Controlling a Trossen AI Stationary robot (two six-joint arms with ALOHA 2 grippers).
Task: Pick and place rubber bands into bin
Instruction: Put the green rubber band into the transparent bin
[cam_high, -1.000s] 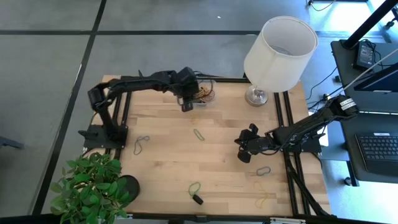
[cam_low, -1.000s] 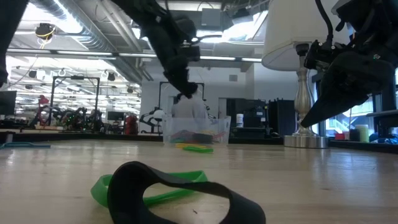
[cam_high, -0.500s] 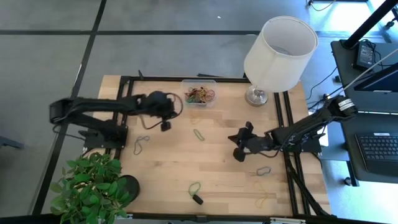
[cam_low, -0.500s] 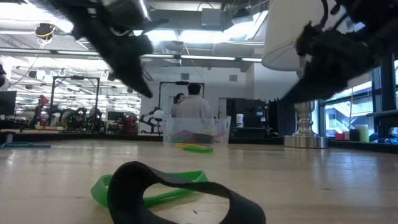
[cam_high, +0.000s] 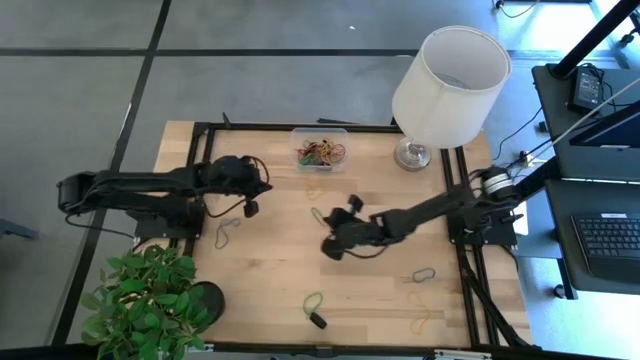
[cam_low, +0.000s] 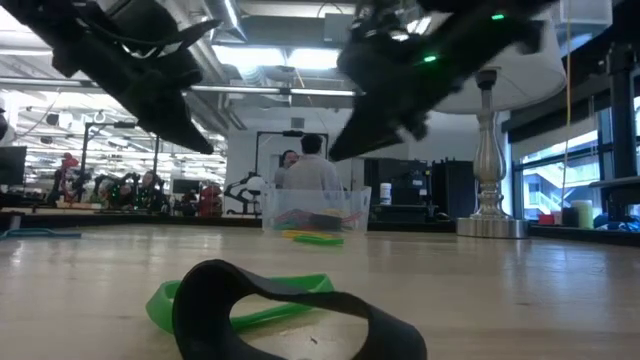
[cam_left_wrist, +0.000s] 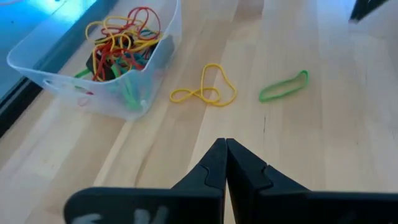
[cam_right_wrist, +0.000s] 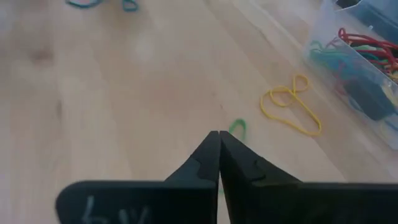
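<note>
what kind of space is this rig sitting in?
Likely an open robotics lab or workshop: exposed ceiling ducts, other robot rigs along the back, a laptop desk beside the table, and a person behind.

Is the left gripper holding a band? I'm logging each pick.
No: in the left wrist view the left gripper has its fingers pressed together with nothing between them, and the yellow band lies on the table.

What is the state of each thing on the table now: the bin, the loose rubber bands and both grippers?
bin: upright, open-topped, holding a tangle of rubber bands.
yellow rubber band: loose on the table beside the bin, twisted.
green rubber band: loose on the table, flattened.
left gripper: shut, empty.
right gripper: shut, empty, close to the green rubber band.
</note>
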